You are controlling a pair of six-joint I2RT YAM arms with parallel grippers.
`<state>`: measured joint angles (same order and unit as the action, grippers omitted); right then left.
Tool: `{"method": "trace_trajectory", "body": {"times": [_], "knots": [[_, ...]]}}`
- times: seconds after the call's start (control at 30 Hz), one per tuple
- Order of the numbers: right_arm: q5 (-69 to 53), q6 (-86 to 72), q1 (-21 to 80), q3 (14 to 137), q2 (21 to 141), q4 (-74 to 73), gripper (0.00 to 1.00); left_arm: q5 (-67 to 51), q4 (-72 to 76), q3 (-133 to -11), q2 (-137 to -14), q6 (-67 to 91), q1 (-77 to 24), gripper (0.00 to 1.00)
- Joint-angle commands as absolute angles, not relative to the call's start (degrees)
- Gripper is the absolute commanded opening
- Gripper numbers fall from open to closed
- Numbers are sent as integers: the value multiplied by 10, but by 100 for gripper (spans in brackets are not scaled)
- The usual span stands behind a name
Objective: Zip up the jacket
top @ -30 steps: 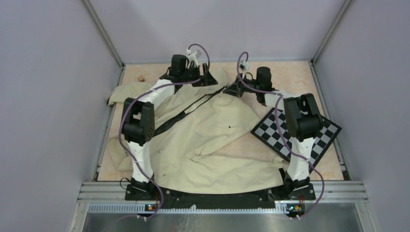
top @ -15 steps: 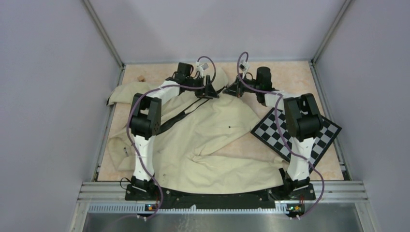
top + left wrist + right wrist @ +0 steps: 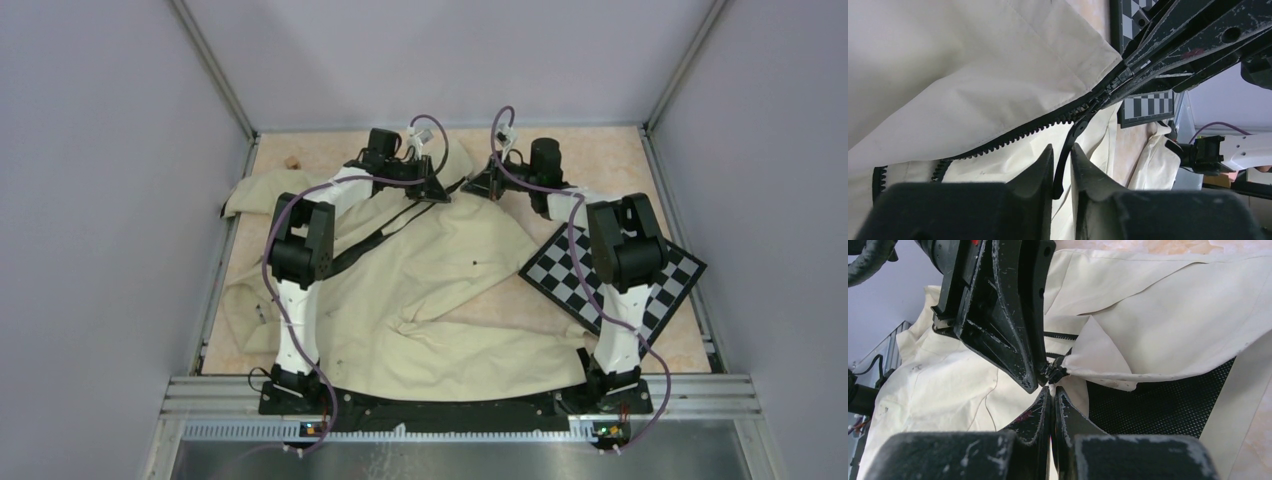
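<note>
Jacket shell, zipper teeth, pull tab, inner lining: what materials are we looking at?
The jacket is cream woven cloth, matte, creasing softly; likely cotton or a blend. Its zipper teeth are black, chunky and moulded-looking, so probably plastic, though coated metal is possible. The pull tab is a thin black strip with a slight sheen; material unclear. The lining is black fine-holed mesh, likely synthetic.

Lilac walls (image 3: 100, 200) enclose a peach-marbled tabletop (image 3: 600, 160) with aluminium rails (image 3: 700, 390).

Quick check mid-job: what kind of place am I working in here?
Probably a lab test cell, not a home: plain panel walls in aluminium framing, a calibration-style checkerboard beside the jacket, and a metal mounting rail.
</note>
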<state>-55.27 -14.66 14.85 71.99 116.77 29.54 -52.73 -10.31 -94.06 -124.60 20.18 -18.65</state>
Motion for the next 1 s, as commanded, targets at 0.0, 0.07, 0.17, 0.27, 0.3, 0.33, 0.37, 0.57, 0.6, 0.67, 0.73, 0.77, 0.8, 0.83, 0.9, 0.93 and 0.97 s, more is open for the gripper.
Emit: {"method": "trace_trajectory", "body": {"times": [0.0,0.07,0.17,0.27,0.3,0.33,0.37,0.57,0.6,0.67,0.73,0.77,0.8,0.83,0.9,0.93,0.97], "knots": [[-530,-166,149,721,1147,342,0,-502,-87,-933,-1228,199,-190,14],[-518,-186,149,716,1146,360,0,-486,-86,-930,-1228,205,-191,4],[-490,-209,149,711,1144,372,0,-451,-75,-920,-1225,221,-202,0],[-455,-267,146,695,1141,419,0,-381,-71,-906,-1223,249,-223,0],[-443,-292,145,689,1140,447,0,-359,-67,-902,-1223,257,-231,0],[-430,-320,145,676,1138,472,0,-341,-66,-902,-1225,264,-237,0],[-411,-346,143,663,1132,498,0,-325,-65,-902,-1227,268,-243,0],[-345,-483,122,622,1126,609,0,-227,-110,-899,-1219,291,-251,0],[-338,-485,120,623,1129,606,0,-203,-126,-893,-1209,286,-250,0],[-332,-490,115,624,1137,608,0,-160,-159,-882,-1190,273,-250,0],[-327,-501,104,620,1141,617,0,-127,-202,-873,-1174,260,-249,0],[-324,-504,99,616,1142,622,0,-107,-224,-869,-1165,257,-249,0],[-323,-503,94,615,1142,623,0,-96,-245,-864,-1157,257,-249,0],[-321,-497,89,612,1143,620,0,-88,-259,-855,-1148,252,-249,0],[-319,-485,81,611,1146,612,0,-63,-292,-833,-1127,249,-249,0],[-321,-476,79,614,1148,602,0,-47,-310,-822,-1115,247,-249,0],[-321,-465,77,617,1150,590,0,-26,-333,-812,-1102,247,-248,0]]}}
